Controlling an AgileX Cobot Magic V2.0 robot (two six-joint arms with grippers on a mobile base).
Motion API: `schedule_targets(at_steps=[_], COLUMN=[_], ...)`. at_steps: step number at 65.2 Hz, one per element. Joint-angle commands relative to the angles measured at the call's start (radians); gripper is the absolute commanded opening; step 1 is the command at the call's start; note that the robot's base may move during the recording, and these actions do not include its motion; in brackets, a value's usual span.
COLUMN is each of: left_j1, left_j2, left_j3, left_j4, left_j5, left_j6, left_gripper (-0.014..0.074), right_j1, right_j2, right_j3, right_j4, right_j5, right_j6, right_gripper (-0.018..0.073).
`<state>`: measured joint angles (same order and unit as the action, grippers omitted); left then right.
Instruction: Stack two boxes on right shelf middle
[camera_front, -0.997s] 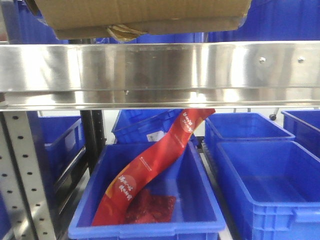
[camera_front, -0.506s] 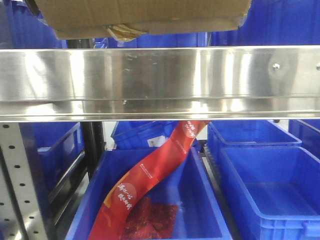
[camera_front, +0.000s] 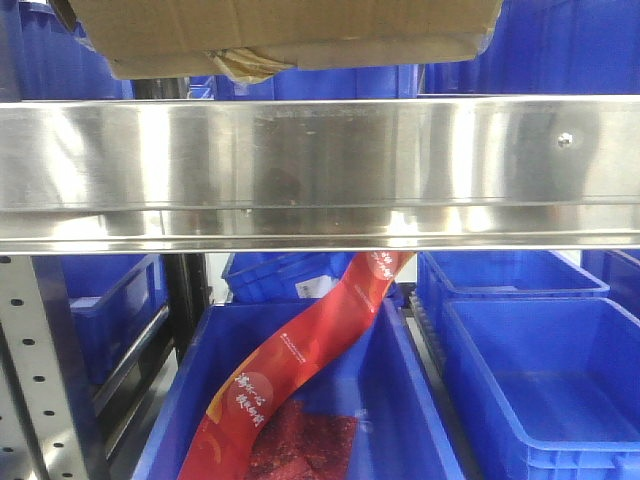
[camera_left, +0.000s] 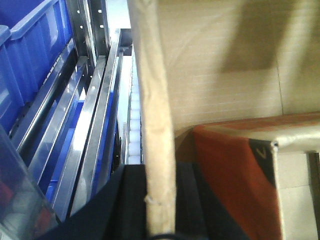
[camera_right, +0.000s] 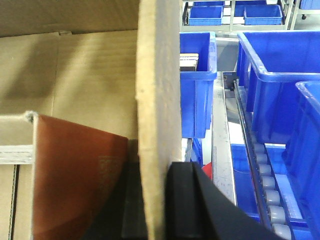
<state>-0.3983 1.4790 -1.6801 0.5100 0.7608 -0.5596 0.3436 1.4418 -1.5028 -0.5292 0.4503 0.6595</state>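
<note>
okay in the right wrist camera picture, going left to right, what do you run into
Red-brown packet inside the box → upright cardboard box wall, with the right gripper clamped on it → small blue bin holding a whitish item → steel roller rail → big blue bin.

Blue plastic bins fill lower half of front view; center bin holds a long red printed strip. Grey perforated upright at lower left. Right wrist view: roller conveyor track between more bins, lower right.
</note>
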Motion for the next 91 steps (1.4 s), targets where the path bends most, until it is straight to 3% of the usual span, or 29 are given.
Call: schedule_targets(at_steps=[1,16,29,44,56,62,69,77,86,91], left_j1=[-0.004,-0.004,-0.004,-0.004,-0.004,-0.004,-0.004,-0.004,-0.004,-0.004], left_j2=[-0.009,-0.009,-0.009,0.025,0.050,0.050,0.051,0.051,0.051,0.051], left_j3=[-0.010,-0.010,-0.010,-0.010,-0.010,-0.010,-0.010,-0.010,-0.010,-0.010], left_j4=[-0.006,-0.006,-0.012,-0.034,-0.045,-0.045,-0.045,-0.045,-0.045,-0.045], left_j5=[-0.054,-0.054,-0.079,-0.061,-0.034,-0.034,-0.034,-0.038,-0.042,-0.042], left_j6=[0.001,0.001,0.001,0.001,0.001,0.001,0.001,0.001,0.001,0.001], left_gripper=[-0.0111,-0.0111,-0.0111,-0.0111,-0.0111,-0.0104,0.0003,0.0217,0.0403,0.0424], right_j1=[0.003,0.017,0.017,0.017,0.017,0.017,0.017,0.017,0.017,0.017], right_j2=[-0.017,-0.015,-0.015,-0.007,0.016,0.032,0.036,0.036,0.036,0.032], right_j3=[-0.013,-0.013,-0.013,-0.013,-0.013,-0.013,-0.013,-0.013,-0.013,-0.013], right_j4=[-0.003,0.014,0.026,0.124,0.124,0.124,0.124,0.124,0.124,0.124], right_j5=[-0.091,0.125,0.125,0.153,0.182,0.182,0.182,0.182,0.182,0.182], right_j6=[0.005,0.005,0.005,0.005,0.005,0.005,0.005,0.005,0.005,0.005], right_gripper=[-0.0151,-0.0151,-0.0151,-0.0151,-0.0150,-0.0073,0.0149,0.0368,0.0426,0.0423])
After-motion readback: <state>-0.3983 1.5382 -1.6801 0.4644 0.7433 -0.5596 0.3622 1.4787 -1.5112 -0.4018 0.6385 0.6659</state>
